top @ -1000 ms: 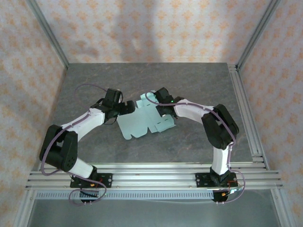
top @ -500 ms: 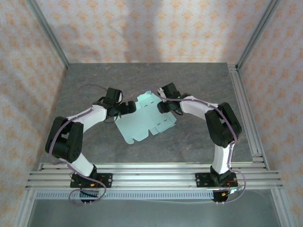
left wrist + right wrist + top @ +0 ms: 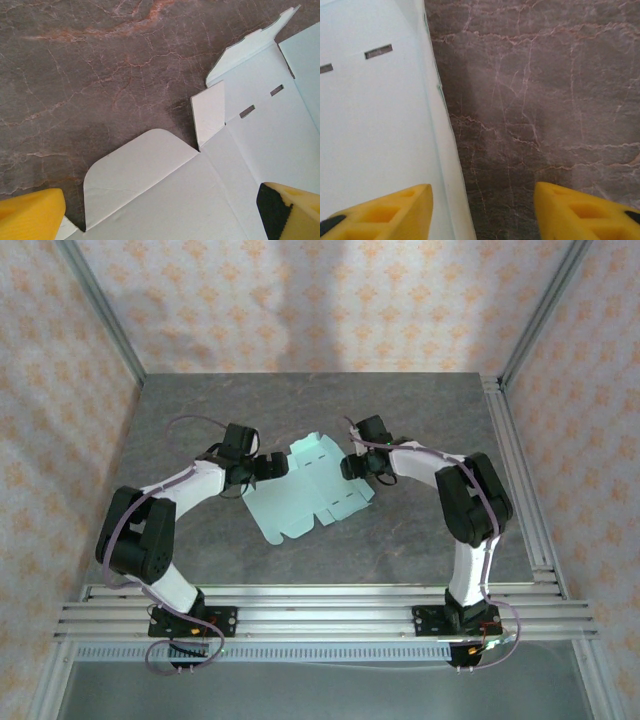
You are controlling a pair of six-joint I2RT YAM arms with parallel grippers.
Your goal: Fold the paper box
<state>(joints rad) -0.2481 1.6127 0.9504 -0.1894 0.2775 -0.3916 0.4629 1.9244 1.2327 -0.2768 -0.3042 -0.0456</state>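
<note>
Lying flat on the surface (image 3: 190,420), the unfolded paper box (image 3: 312,492) sits between the left hand (image 3: 272,469), spread wide at its left flaps, and the right hand (image 3: 351,468), half-spread astride its right edge, both empty.

You are looking down past the right gripper (image 3: 482,215). Its two blunt yellow plastic fingers (image 3: 385,210) come in at 7 and 5 o'clock with a wide gap between them. The paper box (image 3: 375,130), a flat sheet of thin pale mint card, fills the side from 7 round to 11 o'clock. Its long straight edge runs down to 6 o'clock, passing between the fingers. The 7 o'clock finger lies over the card, and the 5 o'clock one over the bare table (image 3: 545,100), a dark grey-brown stone-look surface with pinkish veins. Two short dark rectangular slots (image 3: 378,51) sit in the card near 10 o'clock. You cannot tell whether the finger touches the card.
</note>
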